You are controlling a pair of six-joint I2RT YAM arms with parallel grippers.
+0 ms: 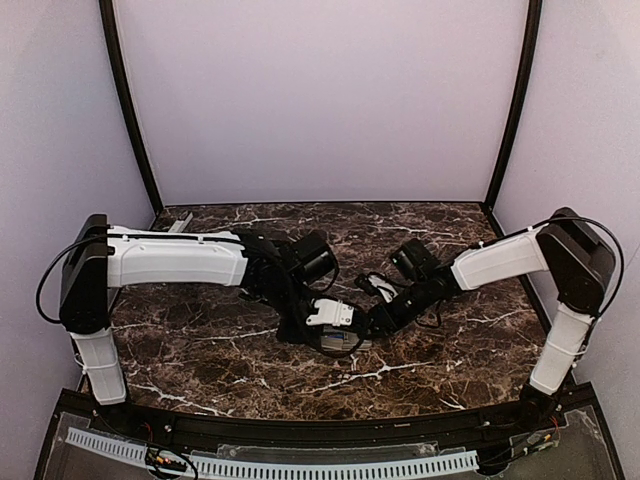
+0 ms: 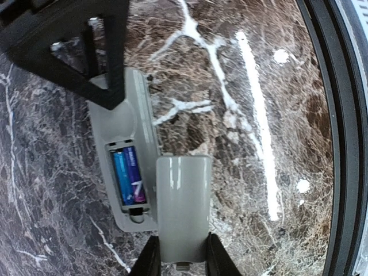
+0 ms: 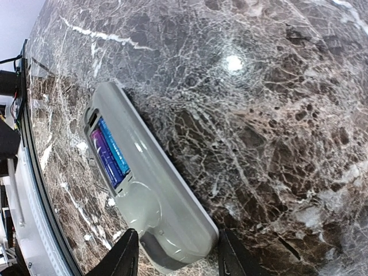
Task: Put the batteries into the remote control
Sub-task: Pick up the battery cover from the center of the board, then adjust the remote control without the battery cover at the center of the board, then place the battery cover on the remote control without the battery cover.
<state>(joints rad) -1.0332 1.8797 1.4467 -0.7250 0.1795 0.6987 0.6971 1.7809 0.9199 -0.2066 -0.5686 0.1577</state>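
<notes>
The remote control (image 2: pixel 123 121) lies back up on the marble, its battery bay uncovered. Two batteries (image 2: pixel 129 175), one blue and one purple, sit side by side in the bay. My left gripper (image 2: pixel 182 244) is shut on a pale grey battery cover (image 2: pixel 184 207), which hangs just right of the bay and overlaps the remote's edge. In the right wrist view, my right gripper (image 3: pixel 178 253) is shut on the remote control (image 3: pixel 155 190) at the end away from the batteries (image 3: pixel 109 150). From above, both grippers (image 1: pixel 322 325) (image 1: pixel 375 322) meet over the remote (image 1: pixel 345 343) at the table's middle.
The black front rail (image 2: pixel 339 144) of the table runs close to the remote on the near side. A white perforated strip (image 1: pixel 300 465) lies beyond it. A small pale object (image 1: pixel 180 222) sits at the back left corner, partly behind the left arm.
</notes>
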